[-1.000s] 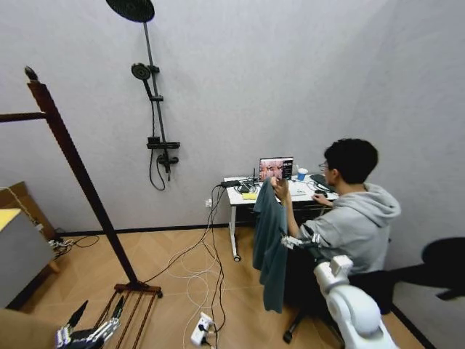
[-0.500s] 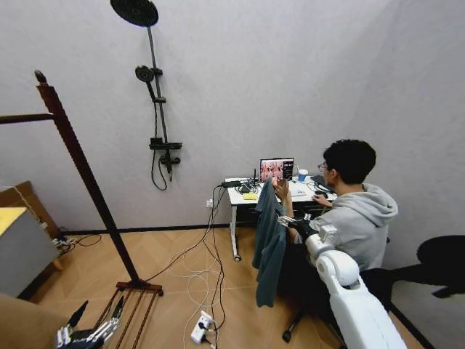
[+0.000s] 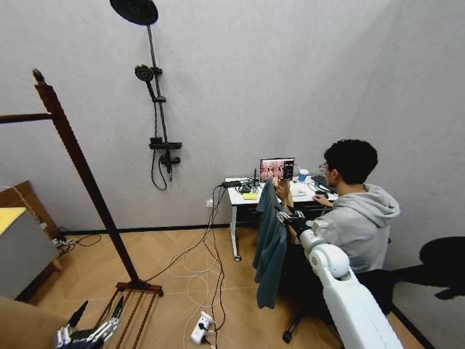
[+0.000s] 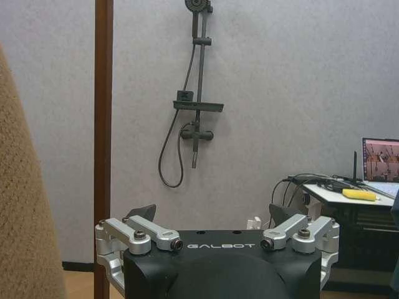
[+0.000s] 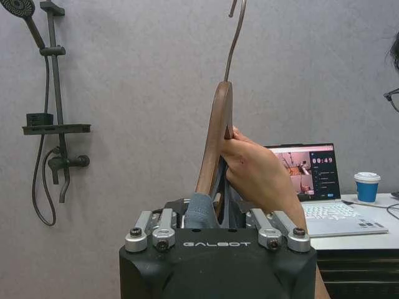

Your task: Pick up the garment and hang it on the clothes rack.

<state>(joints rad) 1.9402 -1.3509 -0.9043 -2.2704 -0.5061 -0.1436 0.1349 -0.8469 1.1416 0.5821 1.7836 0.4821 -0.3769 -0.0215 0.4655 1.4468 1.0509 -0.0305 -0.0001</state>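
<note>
Garment (image 3: 270, 247) hangs limp and dark teal from its wooden hanger (image 5: 215, 140), in front of the desk (image 3: 243, 193) and beside the seated person. My right gripper (image 5: 217, 212) is reached out to it, fingers half open and closing on the teal cloth just under the hanger, and the person's hand (image 5: 259, 177) grips the same hanger right above my fingers. The metal hook (image 5: 234, 34) stands up free.

My left gripper (image 4: 211, 215) hangs low at my left side, fingers spread, holding nothing, near the foot of the clothes rack (image 3: 80, 171).

"GALBOT" is printed in white on both wrist housings. The laptop (image 5: 307, 171) on the desk shows a timer reading 00:49; a blue paper cup (image 5: 366, 186) stands beside it.

The floor (image 3: 174, 262) is wood in a herringbone pattern, strewn with cables and a power strip (image 3: 200, 327). A black shower fitting (image 3: 154, 94) hangs on the grey wall behind.
</note>
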